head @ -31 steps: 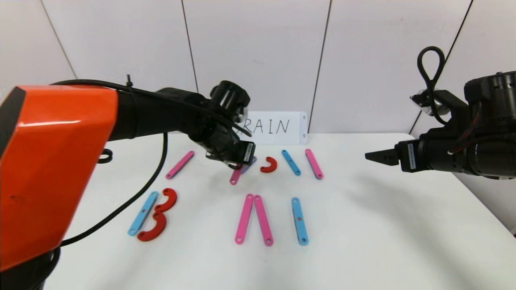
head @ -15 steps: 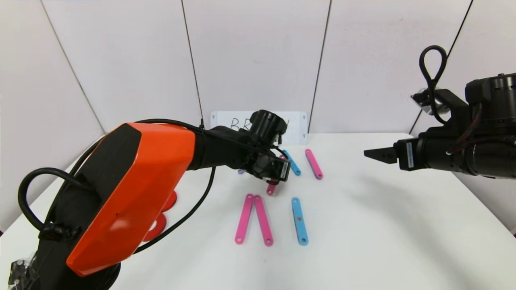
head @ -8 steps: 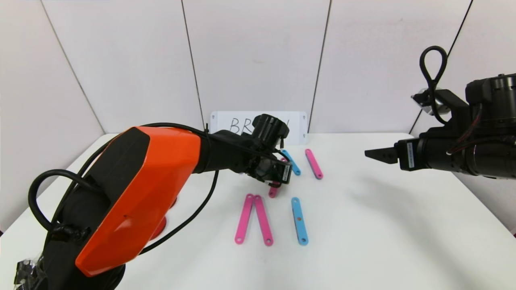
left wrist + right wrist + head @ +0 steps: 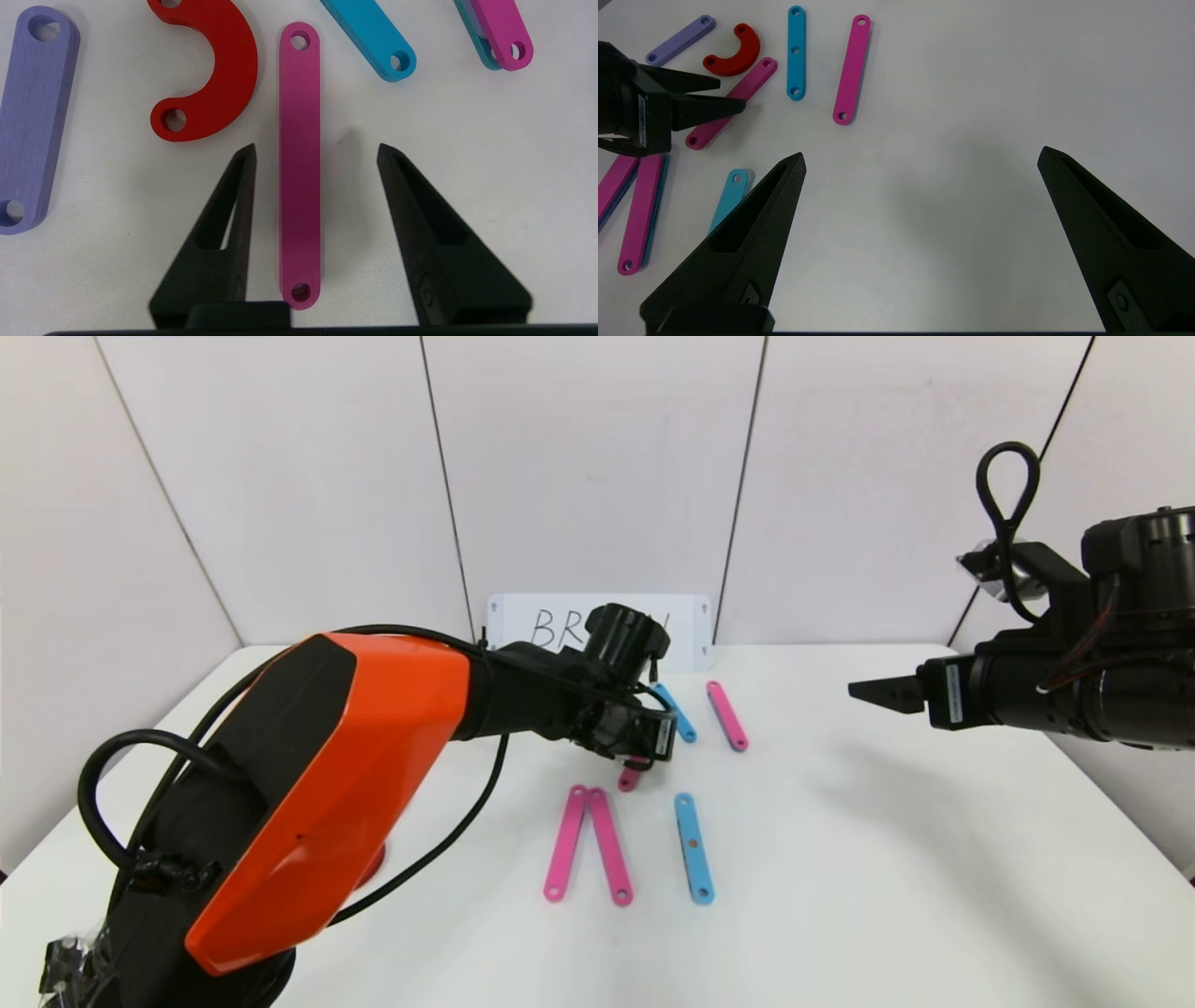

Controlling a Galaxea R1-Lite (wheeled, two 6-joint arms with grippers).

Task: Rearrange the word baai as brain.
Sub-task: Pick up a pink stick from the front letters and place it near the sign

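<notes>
Near row: pink pair [image 4: 588,845] forming A, blue strip [image 4: 694,847] as I. Behind them the left gripper [image 4: 317,149] hung parted astride a pink strip [image 4: 300,163] lying flat, gripping nothing; looked like the R-building step. Red arc [image 4: 212,74] just beside. Next probably fetch another piece. Right gripper [image 4: 920,158] wide apart, empty, parked.

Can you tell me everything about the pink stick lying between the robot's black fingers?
The pink strip is a long, flat, plastic-looking bar with rounded ends and a small hole at each end. It lies flat on the white table, straight between the left gripper's open fingers, which don't touch it. A red arc sits close beside it, not touching.
</notes>
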